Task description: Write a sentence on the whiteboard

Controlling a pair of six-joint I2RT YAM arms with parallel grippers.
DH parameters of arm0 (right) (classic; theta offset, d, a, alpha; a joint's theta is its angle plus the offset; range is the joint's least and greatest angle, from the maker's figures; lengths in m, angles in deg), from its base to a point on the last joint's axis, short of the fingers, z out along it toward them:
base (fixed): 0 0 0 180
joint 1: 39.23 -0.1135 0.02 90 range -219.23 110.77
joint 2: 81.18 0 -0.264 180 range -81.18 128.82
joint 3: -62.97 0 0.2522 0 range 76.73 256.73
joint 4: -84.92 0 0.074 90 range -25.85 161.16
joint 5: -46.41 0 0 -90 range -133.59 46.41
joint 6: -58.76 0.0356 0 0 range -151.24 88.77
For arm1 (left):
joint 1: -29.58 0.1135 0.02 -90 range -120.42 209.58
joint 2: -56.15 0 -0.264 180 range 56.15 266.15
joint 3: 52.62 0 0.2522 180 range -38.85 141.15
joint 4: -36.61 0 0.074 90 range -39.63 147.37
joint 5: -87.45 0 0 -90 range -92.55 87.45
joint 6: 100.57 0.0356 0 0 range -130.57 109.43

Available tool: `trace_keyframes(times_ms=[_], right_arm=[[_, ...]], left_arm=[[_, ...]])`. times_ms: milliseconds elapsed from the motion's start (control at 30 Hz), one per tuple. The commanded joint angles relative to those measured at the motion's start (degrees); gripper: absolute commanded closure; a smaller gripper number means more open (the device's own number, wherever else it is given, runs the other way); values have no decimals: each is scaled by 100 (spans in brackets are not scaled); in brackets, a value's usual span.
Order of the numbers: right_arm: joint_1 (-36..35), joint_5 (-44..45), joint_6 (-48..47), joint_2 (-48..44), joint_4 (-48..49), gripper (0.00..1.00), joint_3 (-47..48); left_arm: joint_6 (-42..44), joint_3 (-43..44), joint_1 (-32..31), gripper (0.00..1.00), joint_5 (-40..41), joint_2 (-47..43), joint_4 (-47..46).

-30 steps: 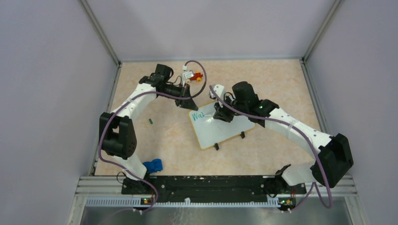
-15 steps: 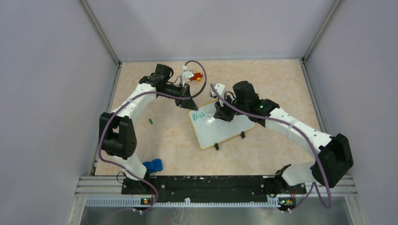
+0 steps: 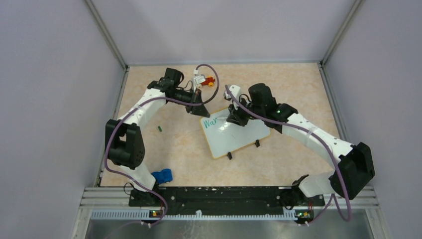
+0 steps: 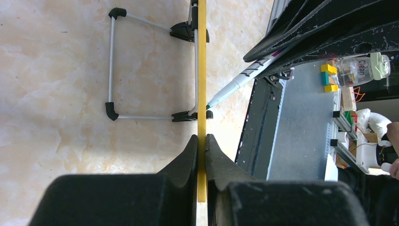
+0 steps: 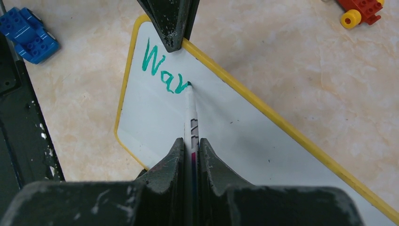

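Observation:
The whiteboard (image 3: 241,138), white with a yellow rim, stands tilted on its black feet at mid-table. My left gripper (image 3: 195,110) is shut on the rim at the board's far left corner; in the left wrist view the yellow edge (image 4: 202,70) runs straight out from between its jaws (image 4: 202,137). My right gripper (image 5: 191,141) is shut on a white marker (image 5: 190,110). The marker's green tip touches the board at the end of the sentence (image 5: 162,70), green letters reading "War". From above, the right gripper (image 3: 234,119) hovers over the board's upper part, beside the sentence (image 3: 213,121).
A red and yellow toy (image 3: 211,81) lies just beyond the board. A blue toy block (image 3: 162,176) sits near the left arm's base, and a small dark green piece (image 3: 160,128) lies left of the board. Enclosure walls (image 3: 59,99) close in both sides and the back.
The right gripper has shifted slightly farther away with the marker, and the green lettering has grown by one more stroke. The left arm and the board have not moved.

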Motion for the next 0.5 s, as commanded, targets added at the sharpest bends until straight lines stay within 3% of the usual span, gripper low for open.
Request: trace_keyframes(times_ms=[0, 467], right_arm=[[102, 20, 10, -68, 167, 100, 274], [144, -354, -276, -309, -162, 100, 164]], left_arm=[[125, -52, -71, 100, 24, -153, 11], [121, -43, -71, 100, 0, -170, 19]])
